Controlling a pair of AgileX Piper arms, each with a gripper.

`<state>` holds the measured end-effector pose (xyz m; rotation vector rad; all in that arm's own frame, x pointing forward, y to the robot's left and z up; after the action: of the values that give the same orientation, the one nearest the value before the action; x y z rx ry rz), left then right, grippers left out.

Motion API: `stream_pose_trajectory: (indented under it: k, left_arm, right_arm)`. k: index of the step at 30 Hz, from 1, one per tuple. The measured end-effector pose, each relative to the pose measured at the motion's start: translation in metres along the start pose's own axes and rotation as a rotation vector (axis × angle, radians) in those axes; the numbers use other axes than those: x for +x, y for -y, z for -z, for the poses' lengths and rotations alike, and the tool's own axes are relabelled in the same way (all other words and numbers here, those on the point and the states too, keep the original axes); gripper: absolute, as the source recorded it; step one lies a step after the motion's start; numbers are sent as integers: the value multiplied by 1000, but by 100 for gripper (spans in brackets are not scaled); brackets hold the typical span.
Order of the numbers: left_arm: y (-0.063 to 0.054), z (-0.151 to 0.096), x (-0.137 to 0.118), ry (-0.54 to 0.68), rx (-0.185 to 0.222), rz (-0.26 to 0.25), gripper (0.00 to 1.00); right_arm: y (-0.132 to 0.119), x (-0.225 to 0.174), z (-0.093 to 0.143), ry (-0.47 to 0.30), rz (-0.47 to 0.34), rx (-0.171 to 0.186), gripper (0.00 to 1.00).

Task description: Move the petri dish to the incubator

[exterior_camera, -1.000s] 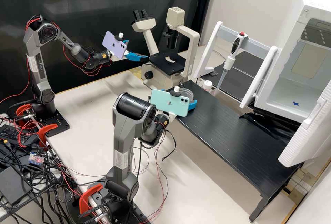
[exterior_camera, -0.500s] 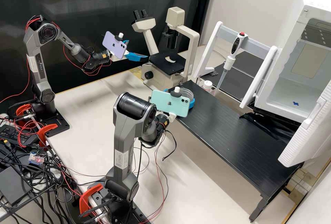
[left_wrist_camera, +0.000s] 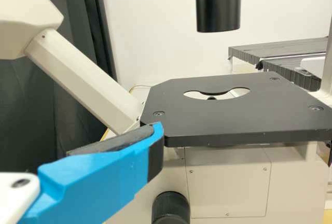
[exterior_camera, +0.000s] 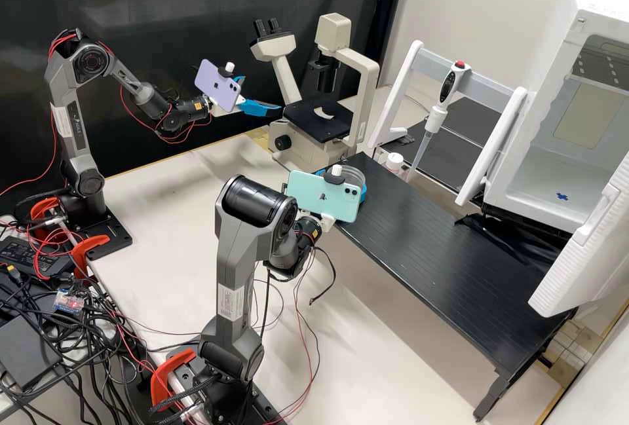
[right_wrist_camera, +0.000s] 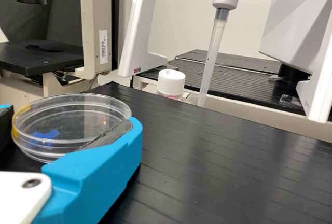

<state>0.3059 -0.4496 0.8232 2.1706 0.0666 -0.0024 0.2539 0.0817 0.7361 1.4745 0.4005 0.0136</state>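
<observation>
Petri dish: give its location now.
Right wrist view: the petri dish is between the fingers of the right gripper, at the end of the black bench nearest the microscope.

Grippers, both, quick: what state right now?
Left gripper: open, holding nothing, by the microscope stage.
Right gripper: closed on the petri dish, one finger either side.

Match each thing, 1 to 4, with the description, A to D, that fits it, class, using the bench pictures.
Things:
1. petri dish
2. pipette
3. incubator
4. microscope stage

Descriptions:
A. black and flat, with an opening in its middle
B. between the fingers of the right gripper
C. has its white door standing open
D. tip pointing down, with a red button on top

Right pairs: 1-B, 2-D, 3-C, 4-A
</observation>
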Motion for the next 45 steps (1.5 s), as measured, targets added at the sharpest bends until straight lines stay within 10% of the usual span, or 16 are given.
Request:
stream_pose_trajectory:
  k: [23,36,45]
  left_arm:
    - [0,0,0,0,0,0,100]
    - [0,0,0,0,0,0,100]
    - [0,0,0,0,0,0,100]
  right_arm:
    - [-18,-4,-9,46,-27,20,0]
    - [-101,-39,-50,176,-274,37,0]
    - [-175,-54,-78,273,-484,-13,0]
